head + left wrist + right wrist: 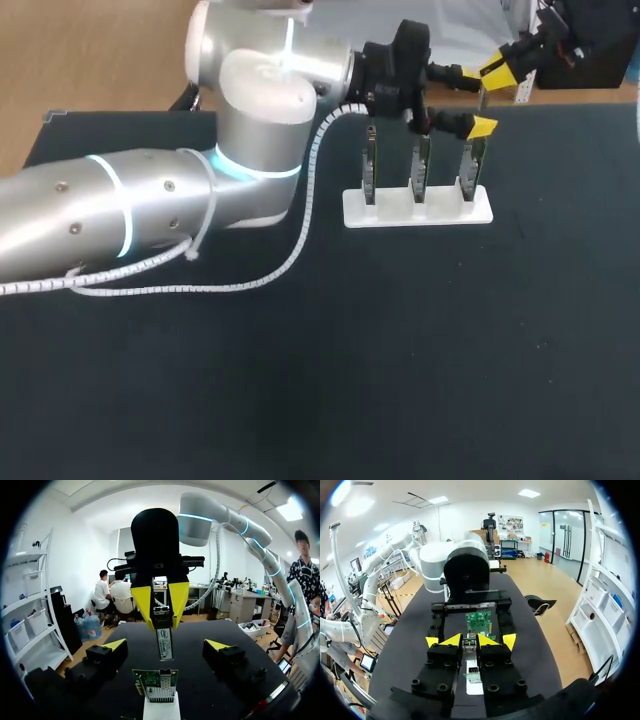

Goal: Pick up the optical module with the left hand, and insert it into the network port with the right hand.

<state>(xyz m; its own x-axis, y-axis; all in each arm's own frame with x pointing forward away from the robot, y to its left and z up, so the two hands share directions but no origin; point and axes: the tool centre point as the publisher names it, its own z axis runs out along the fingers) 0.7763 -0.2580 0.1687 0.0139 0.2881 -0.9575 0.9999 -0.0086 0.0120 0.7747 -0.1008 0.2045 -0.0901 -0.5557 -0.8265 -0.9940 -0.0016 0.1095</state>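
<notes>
The optical module [165, 642], a slim metal stick, hangs upright in my right gripper [161, 611], whose yellow fingers are shut on its upper end. It hangs just above the green network card [156, 682] at the right end of the white stand [418, 208]. My left gripper [166, 645] is open wide, with a tip on either side of the module and touching nothing. In the right wrist view the module [468, 645] is pinched in my right gripper [470, 640], over the nearest card [472, 676]. From above, my left gripper [472, 98] reaches over the stand's right end and my right gripper [505, 68] enters from the far right.
Two more upright cards [370, 160] stand in a row on the white stand. My left arm [150, 210] and its white coiled cable [300, 240] lie across the left and back of the dark table [400, 360].
</notes>
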